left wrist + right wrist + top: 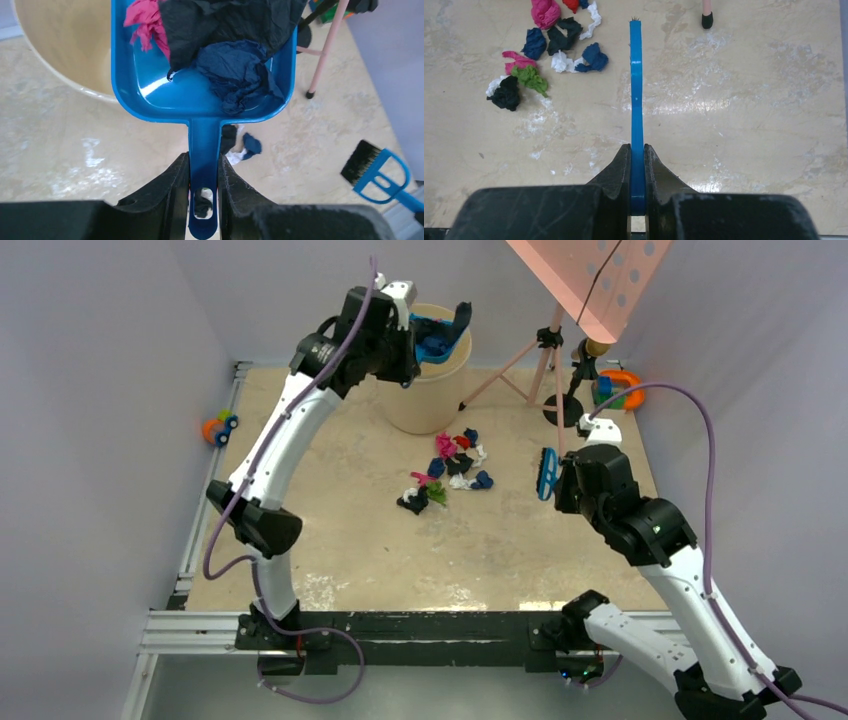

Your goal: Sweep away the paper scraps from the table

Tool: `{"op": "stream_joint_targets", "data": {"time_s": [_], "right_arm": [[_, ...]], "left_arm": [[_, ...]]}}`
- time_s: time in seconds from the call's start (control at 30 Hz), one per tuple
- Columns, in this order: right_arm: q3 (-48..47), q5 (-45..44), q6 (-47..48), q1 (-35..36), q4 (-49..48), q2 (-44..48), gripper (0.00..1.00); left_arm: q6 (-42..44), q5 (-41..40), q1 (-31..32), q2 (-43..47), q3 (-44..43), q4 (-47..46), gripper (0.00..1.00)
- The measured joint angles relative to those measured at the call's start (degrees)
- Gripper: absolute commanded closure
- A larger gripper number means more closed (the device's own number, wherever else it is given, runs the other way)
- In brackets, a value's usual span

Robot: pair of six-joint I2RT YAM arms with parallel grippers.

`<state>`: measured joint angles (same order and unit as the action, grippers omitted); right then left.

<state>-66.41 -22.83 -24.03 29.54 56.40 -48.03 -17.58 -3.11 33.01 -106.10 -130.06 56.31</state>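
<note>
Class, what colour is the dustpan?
The dustpan is blue; the left wrist view shows it best.

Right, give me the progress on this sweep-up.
Done: pink, black and dark blue paper wads lie in the blue plastic dustpan. In hand: the left tool grips its handle, holding it over the round beige bin, not yet emptied; the right tool grips the blue hand brush. Left: a cluster of crumpled paper scraps on the mottled beige table.

Soft, even overhead light casts faint shadows; white glare streaks the mottled beige desk and the glossy blue plastic dustpan.
</note>
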Motion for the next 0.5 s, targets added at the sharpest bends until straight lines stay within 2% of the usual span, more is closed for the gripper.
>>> {"op": "stream_joint_targets", "data": {"time_s": [0.07, 0.17, 0.23, 0.37, 0.5], "right_arm": [[0.68, 0.76, -0.61, 0.0, 0.15, 1.07, 1.0], [1.46, 1.77, -1.46, 0.0, 0.22, 2.43, 1.0], [1.84, 2.32, -1.95, 0.0, 0.2, 3.02, 1.0], [2.49, 3.45, -2.75, 0.0, 0.2, 3.58, 1.0], [2.8, 4.57, -3.21, 0.0, 0.15, 3.58, 1.0]], "left_arm": [[-3.13, 5.01, -2.78, -3.45, -3.85, 0.57, 1.0], [-10.43, 14.12, -7.32, -5.16, -1.92, -0.52, 1.0], [-16.15, 19.82, -9.84, -4.04, 3.82, -4.68, 1.0], [-32.59, 31.71, -14.43, -0.44, 21.94, -23.19, 1.0], [-45.24, 38.23, -15.87, -0.68, 27.78, -35.19, 1.0]]}}
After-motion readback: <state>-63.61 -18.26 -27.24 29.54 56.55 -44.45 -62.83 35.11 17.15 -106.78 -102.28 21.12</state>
